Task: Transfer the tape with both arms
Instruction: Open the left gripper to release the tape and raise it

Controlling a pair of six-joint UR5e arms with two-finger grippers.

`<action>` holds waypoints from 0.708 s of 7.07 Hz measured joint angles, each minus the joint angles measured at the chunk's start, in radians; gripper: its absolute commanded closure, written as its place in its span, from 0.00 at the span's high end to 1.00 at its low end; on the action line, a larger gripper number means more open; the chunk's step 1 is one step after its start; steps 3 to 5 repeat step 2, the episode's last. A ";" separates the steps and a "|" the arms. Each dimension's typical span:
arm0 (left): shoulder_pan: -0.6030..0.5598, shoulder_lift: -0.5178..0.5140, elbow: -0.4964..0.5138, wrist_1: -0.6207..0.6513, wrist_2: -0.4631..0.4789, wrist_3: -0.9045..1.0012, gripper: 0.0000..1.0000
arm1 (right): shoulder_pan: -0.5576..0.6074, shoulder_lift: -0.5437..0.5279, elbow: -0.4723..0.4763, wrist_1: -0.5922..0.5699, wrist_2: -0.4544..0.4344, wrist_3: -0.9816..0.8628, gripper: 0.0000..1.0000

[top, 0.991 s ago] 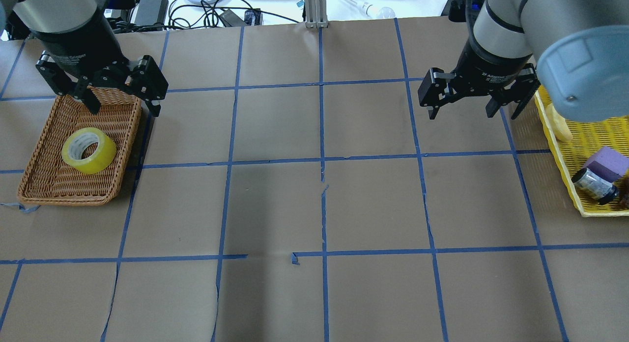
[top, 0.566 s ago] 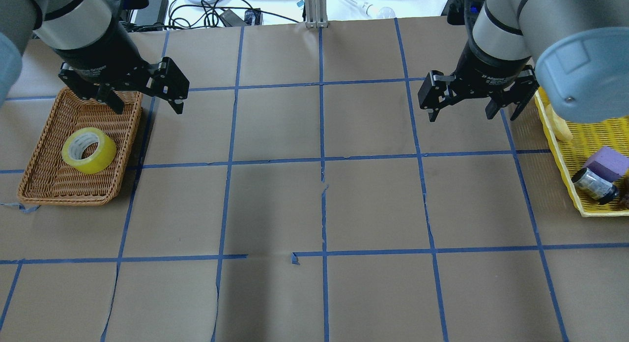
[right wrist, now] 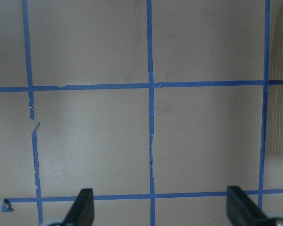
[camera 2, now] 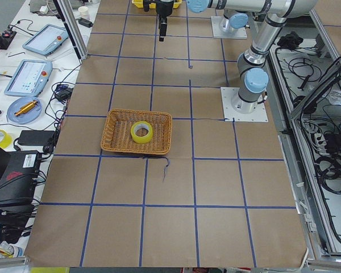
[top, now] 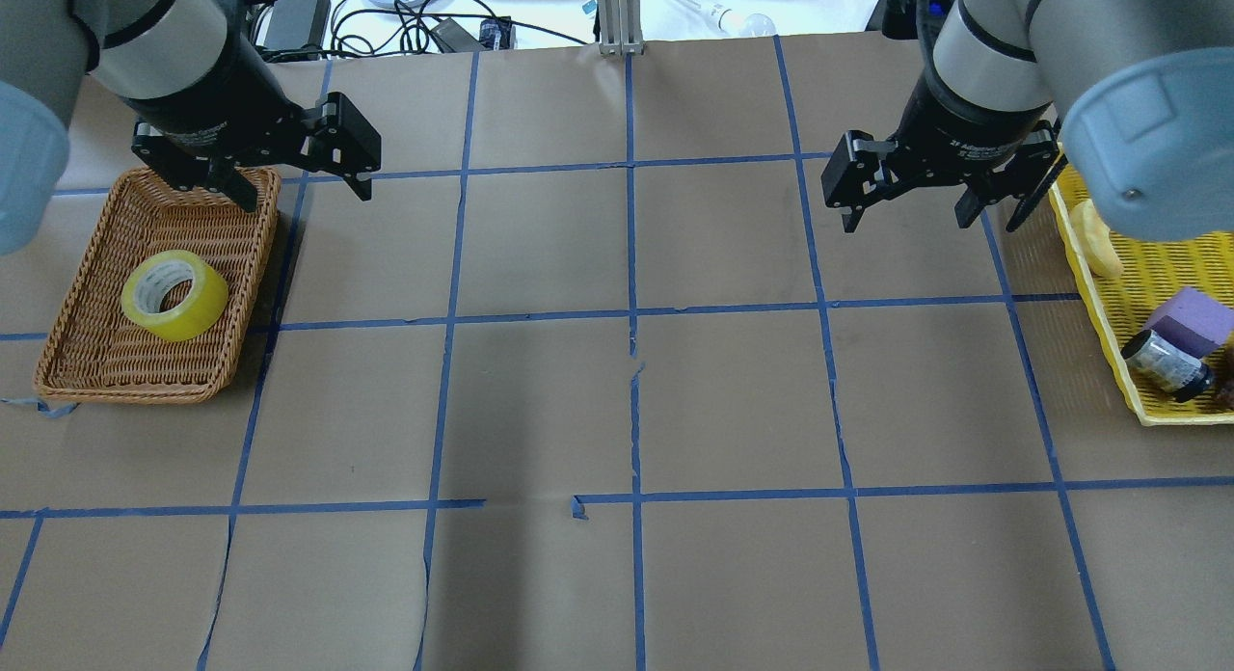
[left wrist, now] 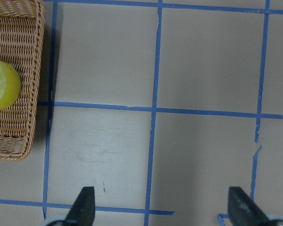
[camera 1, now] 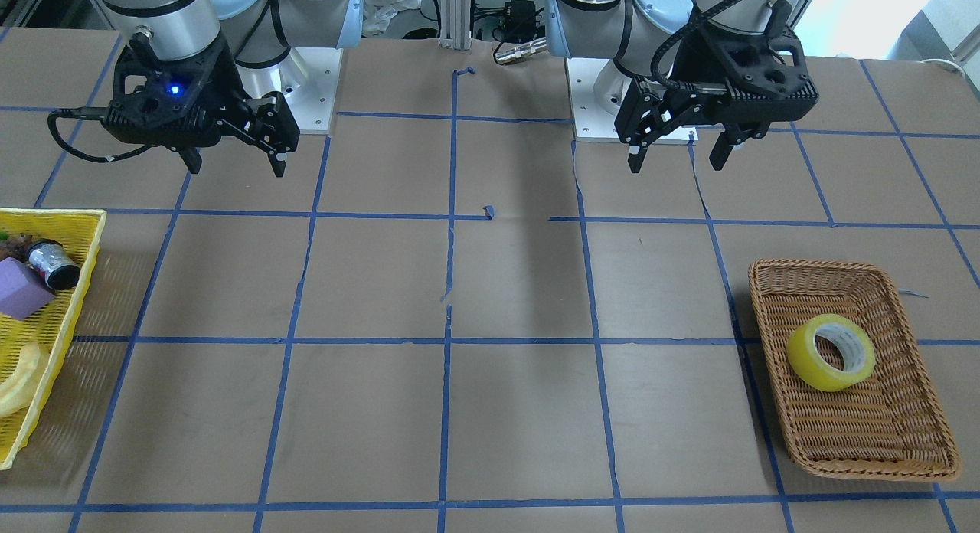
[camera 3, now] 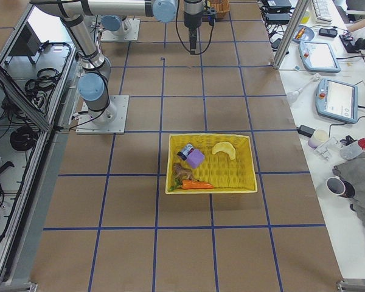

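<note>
The yellow tape roll (top: 174, 296) lies in a brown wicker basket (top: 58, 367) at the table's left, ring hole facing up. It also shows in the front view (camera 1: 831, 352) inside the basket (camera 1: 880, 465), in the left side view (camera 2: 141, 131), and at the left edge of the left wrist view (left wrist: 4, 84). My left gripper (top: 308, 195) (camera 1: 676, 164) is open and empty, held above the table just past the basket's far right corner. My right gripper (top: 927, 220) (camera 1: 237, 167) is open and empty over bare table at the far right.
A yellow mesh tray (top: 1157, 417) (camera 1: 76, 288) at the right edge holds a purple block (top: 1195, 316), a small can (top: 1166, 362) and a pale banana-like piece (top: 1099, 239). Cables and devices (top: 405, 25) lie beyond the far edge. Blue tape lines grid the brown table.
My left gripper has moved right and farther back, from over the basket's far edge to beside its far right corner. The tape and the right gripper have hardly moved.
</note>
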 measured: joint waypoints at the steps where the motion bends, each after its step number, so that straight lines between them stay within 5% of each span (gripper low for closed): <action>1: 0.003 -0.001 0.013 -0.031 0.001 -0.002 1.00 | 0.000 -0.009 0.003 0.001 0.001 -0.001 1.00; 5: 0.007 -0.007 0.037 -0.071 0.002 -0.003 1.00 | -0.001 -0.012 0.004 0.001 0.012 -0.003 1.00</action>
